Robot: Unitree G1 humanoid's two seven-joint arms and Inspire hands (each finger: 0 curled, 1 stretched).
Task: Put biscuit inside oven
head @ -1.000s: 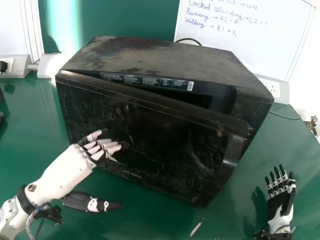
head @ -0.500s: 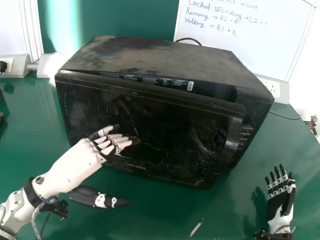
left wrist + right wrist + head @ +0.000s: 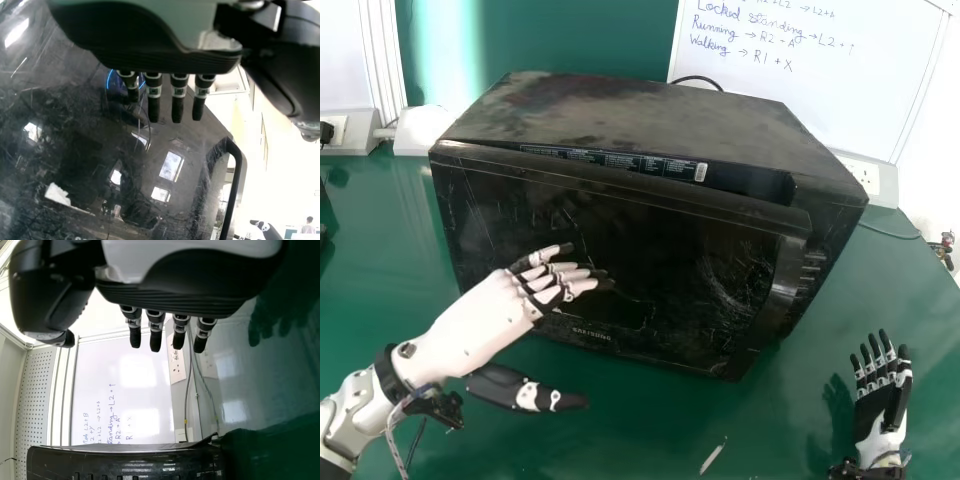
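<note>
So here's me at the oven (image 3: pixel 650 115), a big scuffed black box sitting on the green desk (image 3: pixel 620 435). Its door (image 3: pixel 650 240) is a bit ajar: hinged on the oven's left side, with a narrow dark gap along the oven's top front edge that gets wider toward the right. The handle (image 3: pixel 785 290) runs down the right end of the oven's front.

My left hand (image 3: pixel 480 325) is at the left half of the oven's front, back of the hand up. Its fingers (image 3: pixel 153 107) are pretty much straight and relaxed, aimed at the oven's dark front, thumb well apart and lower down, nothing in its grip. Honestly can't tell if the fingertips are touching the oven or just beside it.

My right hand (image 3: pixel 870 420) is off to the right of the oven, nearer me than its front corner. Fingers (image 3: pixel 156 340) there are straight too, loose, holding nothing. As for the biscuit, I can't tell where it is.

Other stuff around: a whiteboard (image 3: pixel 840 90) with handwriting behind the oven, a socket panel (image 3: pixel 865 175) behind its right side, and a small pale strip (image 3: pixel 713 458) on the desk in front of the oven.
</note>
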